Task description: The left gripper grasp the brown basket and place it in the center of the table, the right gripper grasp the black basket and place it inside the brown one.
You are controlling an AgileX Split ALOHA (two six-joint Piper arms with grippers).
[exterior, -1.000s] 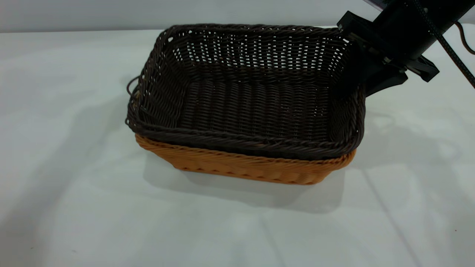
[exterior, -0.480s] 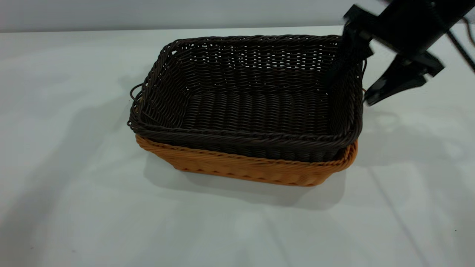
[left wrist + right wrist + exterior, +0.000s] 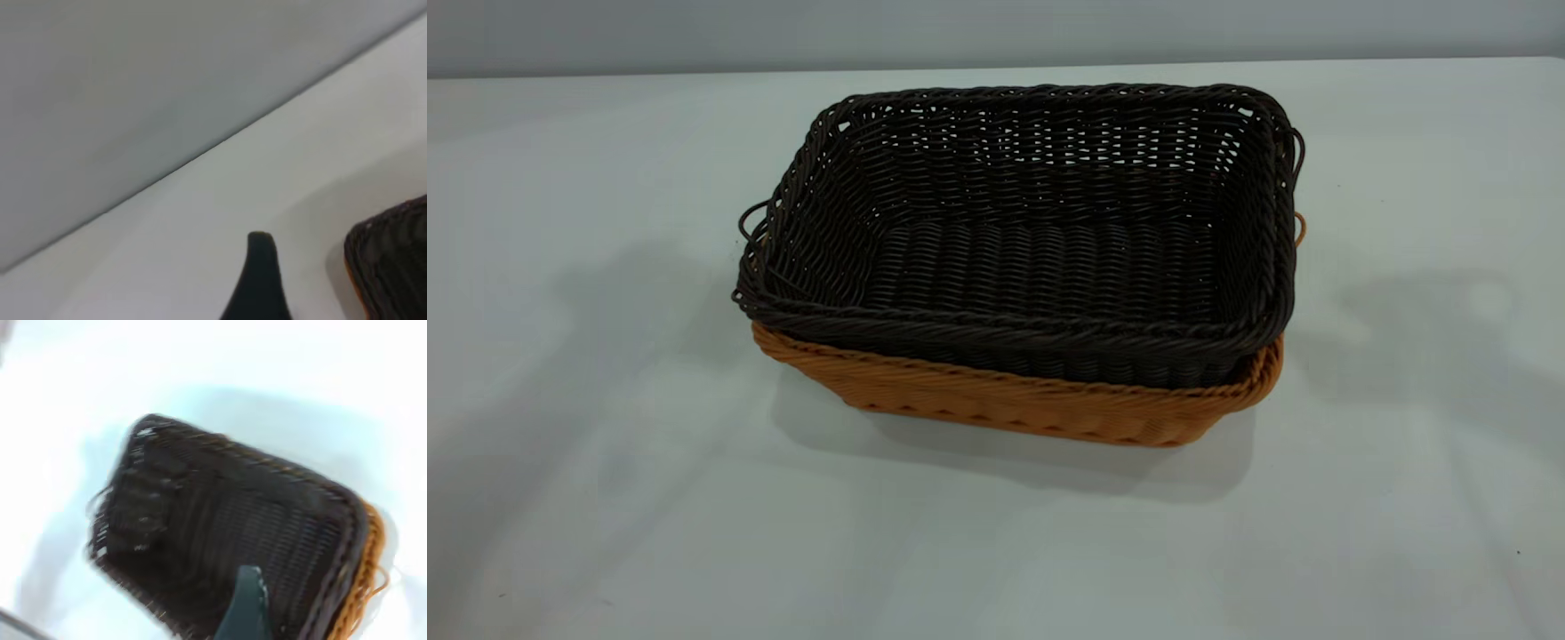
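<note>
- The black basket [image 3: 1049, 240], a rectangular, very dark brown-black woven wicker basket with a thick braided rim, sits nested inside the brown basket [image 3: 1032, 404].
- The brown basket is a rectangular orange-tan wicker tray; only a band of its ribbed side wall and braided rim shows below the dark rim along the near side and round the right corner.
- The dark weave is open enough along the far wall for pale table to show through the gaps; the floor is tighter, in parallel ridged rows.
- A thin dark wire loop handle [image 3: 749, 218] stands out from the left short end of the black basket, and a small orange loop [image 3: 1300, 228] shows at the right end.
- The stacked pair stands near the middle of the table [image 3: 605, 498], a wide, smooth white-grey top marked only by soft shadows.
- Neither arm appears in the exterior view.
- In the left wrist view, one glossy black tapering finger of the left gripper [image 3: 260, 280] is above bare table, with a corner of the black basket [image 3: 393, 267] off to one side, apart from it; whether it is released or clenched cannot be told.
- In the right wrist view, one dark finger of the right gripper [image 3: 245, 607] hangs above the black basket's [image 3: 227, 540] interior, well clear of it, grasping nothing visible; its state cannot be told.
</note>
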